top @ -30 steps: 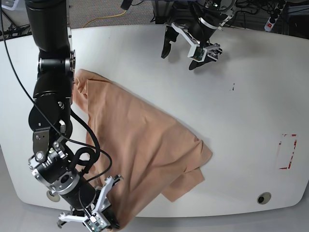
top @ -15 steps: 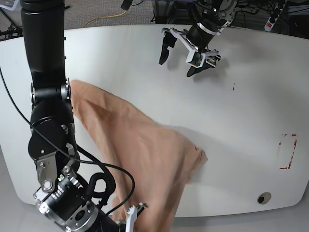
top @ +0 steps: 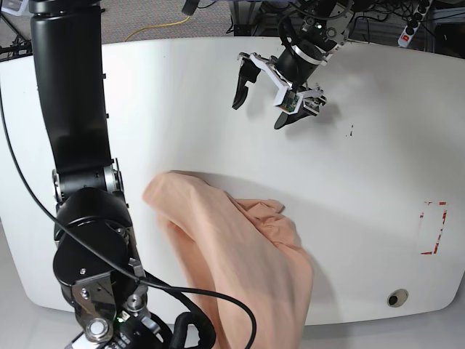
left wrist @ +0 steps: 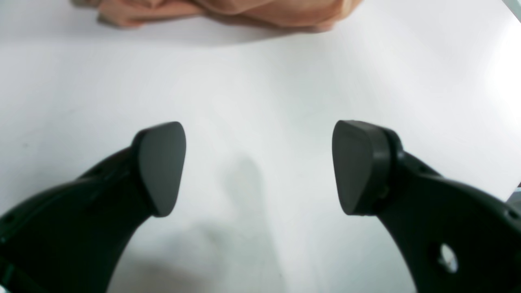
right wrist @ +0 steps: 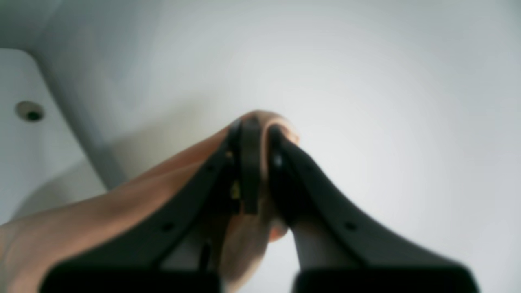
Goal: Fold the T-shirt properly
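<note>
The peach T-shirt point(top: 240, 254) lies bunched on the near half of the white table point(top: 378, 189), and one side of it rises and trails past the front edge. In the right wrist view my right gripper point(right wrist: 258, 130) is shut on a fold of the T-shirt point(right wrist: 101, 203), held up off the table. That gripper is below the base view's frame; only its black arm point(top: 87, 240) shows there. My left gripper point(top: 257, 116) hovers open over bare table at the far side, well apart from the cloth. Its fingers point(left wrist: 160, 167) hold nothing, and the T-shirt point(left wrist: 228, 10) shows at the top edge of the left wrist view.
Red tape marks point(top: 434, 227) sit near the table's right edge, and a round hole point(top: 396, 298) lies at the front right corner. A small dark speck point(top: 351, 131) marks the middle right. Cables and a power strip point(top: 410, 25) lie behind the table.
My right gripper has pulled its edge of the T-shirt up and toward the front, out of the base view. The cloth has lifted and bunched toward the middle. The left gripper drifted slightly left.
</note>
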`<state>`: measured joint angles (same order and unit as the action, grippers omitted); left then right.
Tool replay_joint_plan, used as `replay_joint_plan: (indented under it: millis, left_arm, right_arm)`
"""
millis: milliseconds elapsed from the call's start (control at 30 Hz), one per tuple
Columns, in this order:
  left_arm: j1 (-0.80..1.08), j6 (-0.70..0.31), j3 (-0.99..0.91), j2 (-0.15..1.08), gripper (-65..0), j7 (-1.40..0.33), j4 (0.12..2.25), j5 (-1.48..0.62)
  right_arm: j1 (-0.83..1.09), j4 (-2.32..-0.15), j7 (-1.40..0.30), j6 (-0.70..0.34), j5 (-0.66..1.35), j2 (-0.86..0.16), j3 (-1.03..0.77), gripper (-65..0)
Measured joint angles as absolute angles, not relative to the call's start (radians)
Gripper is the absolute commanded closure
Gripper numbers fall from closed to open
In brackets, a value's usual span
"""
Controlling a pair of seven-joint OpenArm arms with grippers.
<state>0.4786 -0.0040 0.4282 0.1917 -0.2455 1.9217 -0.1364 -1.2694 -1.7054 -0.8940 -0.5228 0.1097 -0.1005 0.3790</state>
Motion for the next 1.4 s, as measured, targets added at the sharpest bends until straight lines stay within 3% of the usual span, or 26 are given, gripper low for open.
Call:
replay_joint_plan:
  millis: [233, 467, 967, 1400]
  left_arm:
    - [0.416, -0.006, 0.455, 0.189, -52.6, -0.239, 1.903, -0.137]
    - [0.279, -0.005, 0.4, 0.134, -52.6, -0.253, 1.764, -0.138]
    - [0.004, 0.0, 0.217, 0.139, -52.8, -0.246, 1.445, -0.14]
    - [-0.178, -0.008, 0.214, 0.03, -52.8, -0.242, 1.134, -0.137]
  right_arm:
    - [-1.259, -1.673, -0.899, -0.525, 0.075, -0.064, 0.38, 0.0]
    - [-1.265, -1.673, -0.895, -0.524, 0.05, -0.064, 0.38, 0.0]
    - [-1.265, -1.673, -0.895, -0.522, 0.041, -0.069, 0.373, 0.0]
    - [-1.265, -1.674, -0.895, -0.522, 0.04, -0.072, 0.352, 0.0]
